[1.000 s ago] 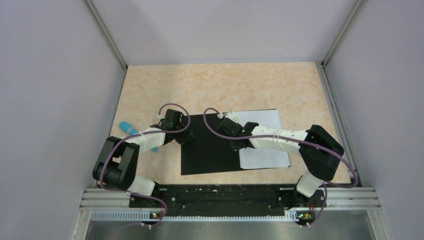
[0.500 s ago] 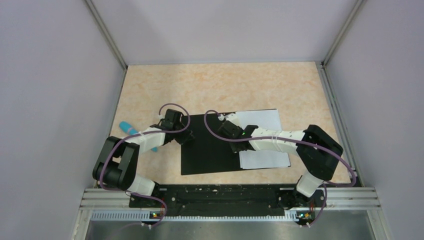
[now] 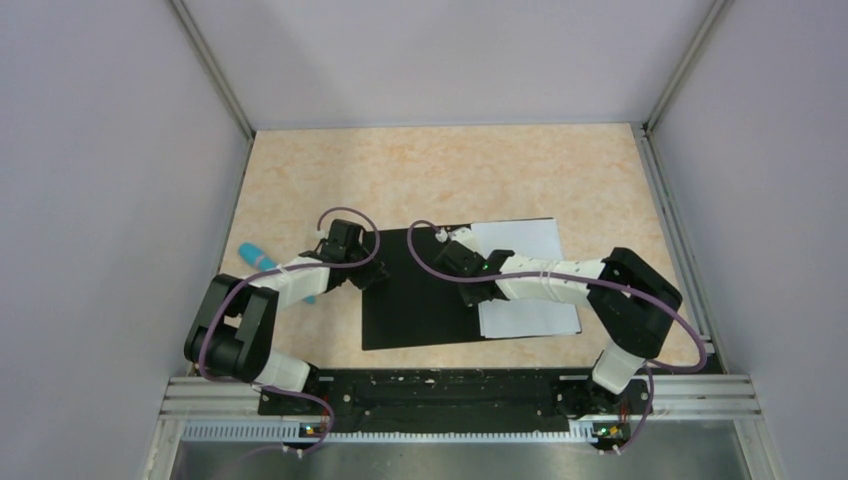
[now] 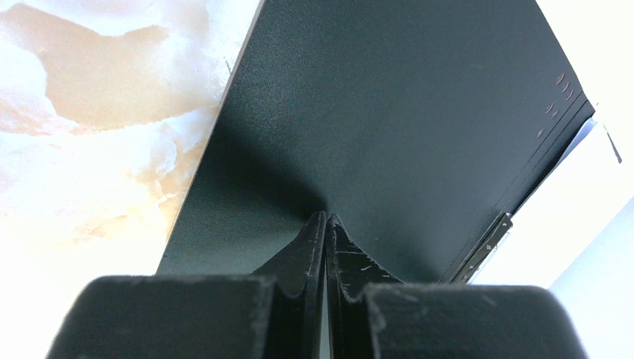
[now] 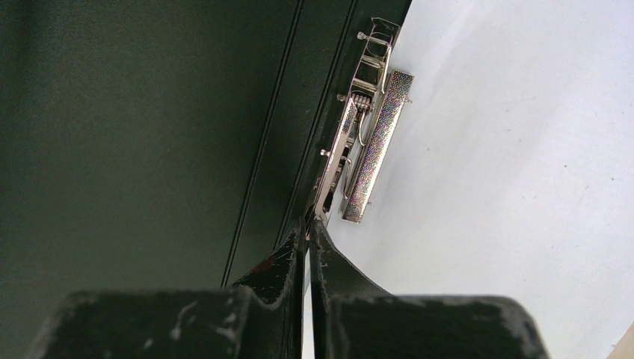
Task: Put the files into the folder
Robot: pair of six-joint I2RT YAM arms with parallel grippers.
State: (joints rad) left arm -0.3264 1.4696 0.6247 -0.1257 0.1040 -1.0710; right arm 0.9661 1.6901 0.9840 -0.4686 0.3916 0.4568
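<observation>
Left gripper (image 4: pixel 327 218): fingers pressed together with no gap showing, tips set down on the matte black inside of the folder (image 3: pixel 420 305), near that panel's left edge. Right gripper (image 5: pixel 308 223): fingers likewise closed to a hairline slit, tips meeting the near end of the metal spine clip (image 5: pixel 359 157); whether they pinch any part of the clip cannot be told. Folder: lies open and flat on the table (image 3: pixel 450 170), roughly midway between the two arms, black inside facing up, left panel bare. Fine parallel fold lines run along the spine just left of the clip in the right wrist view. Spine clip: bright metal, a spring and wire lever along the spine with a textured flat bar beside it, the bar lying at the left edge of the white paper. Files (image 3: pixel 530 315): white sheets lying flat on the right half of the open folder, left edge at the spine and clip. They run from the near edge of the folder to its far edge, partly hidden under the right arm in the top view; no print can be made out. Teal object (image 3: pixel 258 258): small and elongated, on the table left of the folder, partly hidden under the left arm; kind not discernible. Table: pale orange marbled surface, grey walls on three sides.
</observation>
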